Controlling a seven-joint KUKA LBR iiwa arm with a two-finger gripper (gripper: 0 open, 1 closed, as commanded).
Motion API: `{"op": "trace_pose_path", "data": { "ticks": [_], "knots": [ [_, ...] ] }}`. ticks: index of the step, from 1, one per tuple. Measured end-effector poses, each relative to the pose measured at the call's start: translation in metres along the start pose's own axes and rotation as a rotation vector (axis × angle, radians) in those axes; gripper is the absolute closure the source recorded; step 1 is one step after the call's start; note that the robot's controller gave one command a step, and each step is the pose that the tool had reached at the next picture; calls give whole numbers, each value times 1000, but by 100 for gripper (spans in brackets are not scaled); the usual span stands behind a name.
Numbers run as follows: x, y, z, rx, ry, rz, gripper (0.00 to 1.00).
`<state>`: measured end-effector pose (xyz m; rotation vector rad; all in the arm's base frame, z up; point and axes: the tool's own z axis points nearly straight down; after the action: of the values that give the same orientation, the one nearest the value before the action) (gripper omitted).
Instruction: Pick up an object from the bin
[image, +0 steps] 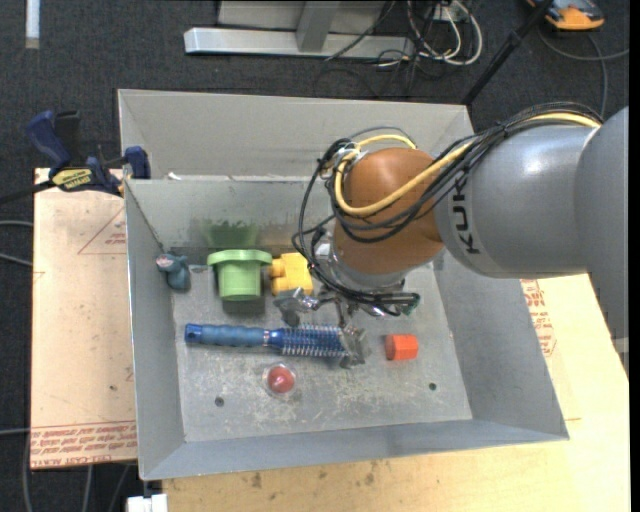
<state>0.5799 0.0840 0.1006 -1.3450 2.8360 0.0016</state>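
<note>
Claw (346, 332) hangs over, perhaps touching, bristle end of blue brush (268, 340).

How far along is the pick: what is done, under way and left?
Done: the gripper is low in the bin, at the bristle end of the blue brush. Under way: perhaps a grasp; I cannot tell whether it grips. Left: the lift; the brush lies flat on the floor, near the orange cube and red ball.

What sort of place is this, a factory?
Most likely a robotics test lab: a big robot arm trailing cables hangs over a grey metal bin of odd small things, like a blue brush and an orange block.
</note>
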Motion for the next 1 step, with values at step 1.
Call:
{"op": "trace_pose_path", "data": {
  "ticks": [1],
  "knots": [
    [-12, -1, 29, 3, -5, -72, 0]
  ]
}}
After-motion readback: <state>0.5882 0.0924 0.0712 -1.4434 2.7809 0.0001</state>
